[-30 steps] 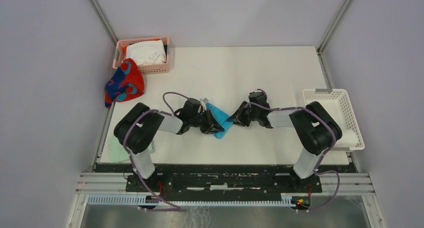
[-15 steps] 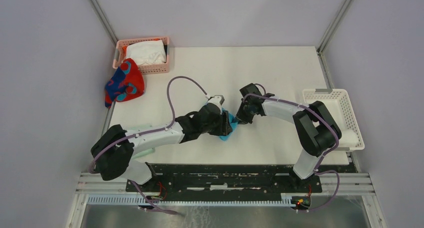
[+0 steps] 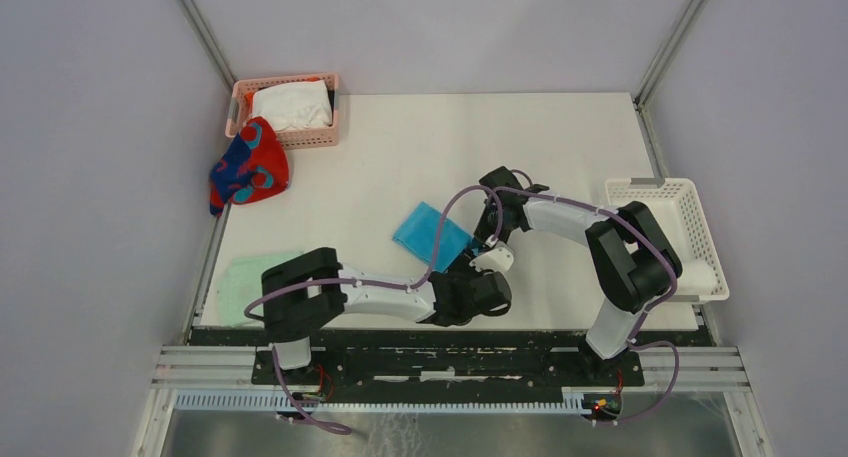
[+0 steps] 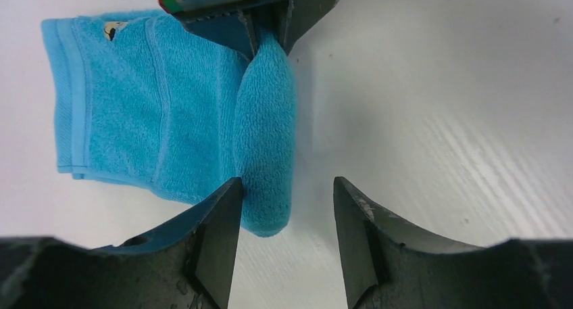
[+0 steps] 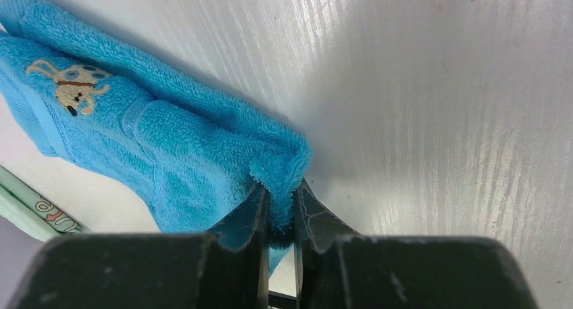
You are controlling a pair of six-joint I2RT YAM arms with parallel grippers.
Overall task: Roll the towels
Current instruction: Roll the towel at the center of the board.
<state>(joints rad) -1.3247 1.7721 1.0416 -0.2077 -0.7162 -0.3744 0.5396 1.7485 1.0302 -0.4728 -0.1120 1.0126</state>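
On the counter (image 3: 450, 137), left fingers (image 4: 216, 241) now stand apart, no longer gripping; right fingers (image 5: 317, 228) pinch the blue towel (image 4: 155, 106); pink basket (image 3: 305, 137) holds white towel (image 3: 290, 105).

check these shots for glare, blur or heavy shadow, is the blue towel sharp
Left wrist: blue towel sharp, pile visible; streaky sheen on the table; left tool dark, underlit. Right wrist: towel and its label sharp, streaky glare right of it. Top external: even, soft light, faint shadows, no blur.
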